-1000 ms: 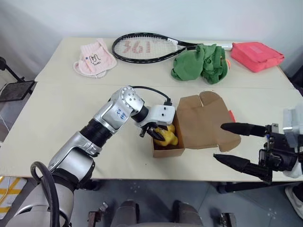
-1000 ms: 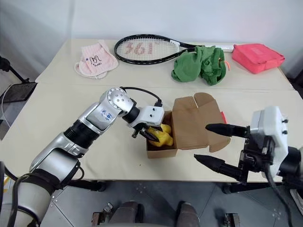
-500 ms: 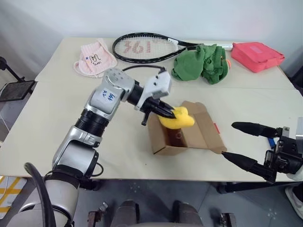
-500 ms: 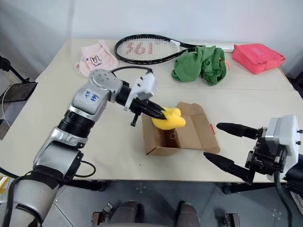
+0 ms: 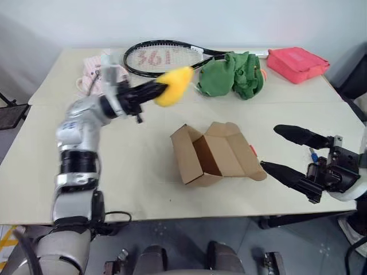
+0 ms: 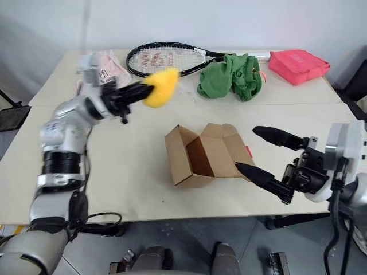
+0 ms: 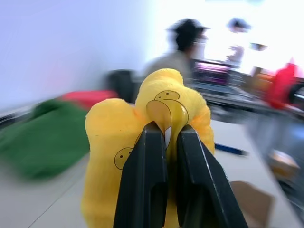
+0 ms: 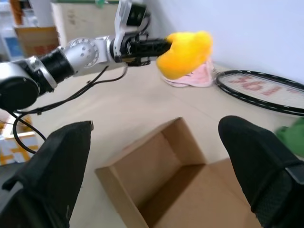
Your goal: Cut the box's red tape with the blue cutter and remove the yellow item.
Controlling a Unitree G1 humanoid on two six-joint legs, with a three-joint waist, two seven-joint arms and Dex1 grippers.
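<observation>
- The yellow item is up in the air, pinched in my left claw, which is clenched tight on the plush; it hangs above the counter, well clear of the box and in front of the racket head.
- From my left wrist I see both black fingers squeezed into the soft yellow body, little smiley marks showing on it.
- The box sits open near the middle of the counter, flaps spread wide, inside bare brown cardboard.
- A sliver of the red tape shows at the edge of the box's right flap.
- My right claw is spread wide, holding nothing, hovering just beside the box's right flap.
- A bit of blue peeks out behind my right claw; whether that is the blue cutter I cannot tell.
- Along the far edge: a pink cloth, a tennis racket, a green garment, and a red-pink pouch.
- Beyond the counter, a blurred person is in the background.
</observation>
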